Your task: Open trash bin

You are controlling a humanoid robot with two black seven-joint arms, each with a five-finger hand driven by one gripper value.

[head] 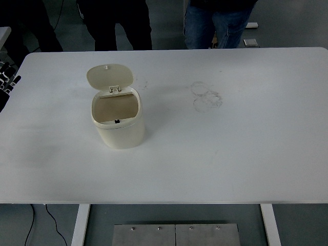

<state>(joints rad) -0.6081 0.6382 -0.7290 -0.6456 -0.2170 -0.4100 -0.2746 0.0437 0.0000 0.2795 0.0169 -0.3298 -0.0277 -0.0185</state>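
A small cream trash bin (pixel 119 128) stands on the white table (pixel 230 154), left of the middle. Its lid (pixel 109 76) is swung up and back on its hinge, and the tan inside of the bin shows. Only a small black and white part of my left hand (pixel 6 81) shows, at the picture's left edge beyond the table's left end and well away from the bin. My right hand is out of view.
Three people stand beyond the table's far edge, two in dark trousers (pixel 120 23) and one in blue jeans (pixel 215 25). Faint ring marks (pixel 206 96) stain the table right of the bin.
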